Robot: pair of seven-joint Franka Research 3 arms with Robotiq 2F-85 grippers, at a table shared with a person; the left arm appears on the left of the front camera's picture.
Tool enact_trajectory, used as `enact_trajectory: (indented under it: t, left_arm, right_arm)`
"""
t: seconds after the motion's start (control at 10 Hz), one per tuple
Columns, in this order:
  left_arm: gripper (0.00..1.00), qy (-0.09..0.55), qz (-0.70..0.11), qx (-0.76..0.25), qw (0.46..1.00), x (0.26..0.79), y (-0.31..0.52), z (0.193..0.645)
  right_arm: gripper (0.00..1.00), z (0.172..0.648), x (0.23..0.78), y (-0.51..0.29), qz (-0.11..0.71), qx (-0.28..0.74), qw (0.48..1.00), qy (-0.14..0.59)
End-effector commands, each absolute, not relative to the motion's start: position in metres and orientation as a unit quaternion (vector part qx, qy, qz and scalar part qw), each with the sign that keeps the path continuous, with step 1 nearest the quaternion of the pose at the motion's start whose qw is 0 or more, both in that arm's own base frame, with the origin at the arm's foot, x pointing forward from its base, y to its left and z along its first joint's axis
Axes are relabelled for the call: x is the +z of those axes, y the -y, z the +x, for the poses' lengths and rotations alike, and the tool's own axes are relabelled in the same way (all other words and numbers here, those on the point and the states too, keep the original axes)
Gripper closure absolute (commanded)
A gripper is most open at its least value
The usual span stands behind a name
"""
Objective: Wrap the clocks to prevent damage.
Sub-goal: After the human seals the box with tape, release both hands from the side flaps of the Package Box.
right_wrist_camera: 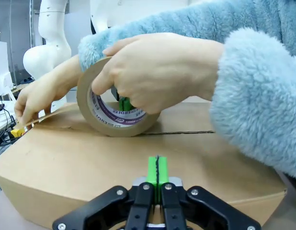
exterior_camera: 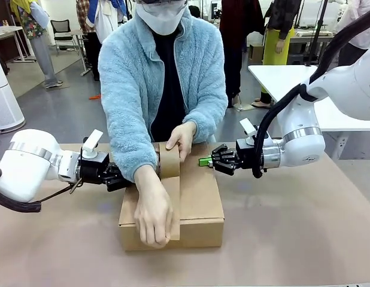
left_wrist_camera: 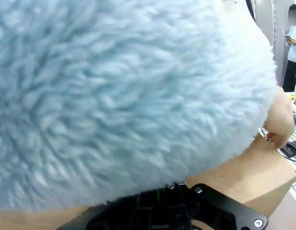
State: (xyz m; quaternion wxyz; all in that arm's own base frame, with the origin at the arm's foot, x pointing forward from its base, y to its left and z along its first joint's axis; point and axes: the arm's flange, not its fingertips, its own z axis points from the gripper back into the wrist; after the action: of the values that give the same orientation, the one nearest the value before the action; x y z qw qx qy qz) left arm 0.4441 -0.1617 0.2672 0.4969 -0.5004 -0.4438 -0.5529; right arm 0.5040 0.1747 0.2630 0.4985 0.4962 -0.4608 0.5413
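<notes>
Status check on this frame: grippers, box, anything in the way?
Left gripper and right gripper shut, empty, flanking the cardboard box. Person's hand runs tape roll across the box top. Fuzzy sleeve crowds left gripper.

Front view faces 12 o'clock across the tabletop (exterior_camera: 305, 239); both wrist views sit close — all share the cardboard box (exterior_camera: 200, 203).

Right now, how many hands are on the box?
2. One hand presses the tape strip down at the box's near edge; the other hand holds the tape roll at its far edge.
</notes>
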Motion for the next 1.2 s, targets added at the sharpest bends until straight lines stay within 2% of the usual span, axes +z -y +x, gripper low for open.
enact_trajectory:
  t: [0.0, 1.1]
  left_arm:
    - [1.0, 0.448, -0.497, -0.545, 0.505, 0.2659, 0.1619, 0.4446]
    - [1.0, 0.448, -0.497, -0.545, 0.505, 0.2659, 0.1619, 0.4446]
  right_arm:
    - [0.99, 0.5031, 0.2593, -0.1756, 0.494, 0.541, 0.502, 0.459]
    - [0.99, 0.5031, 0.2593, -0.1756, 0.494, 0.541, 0.502, 0.459]
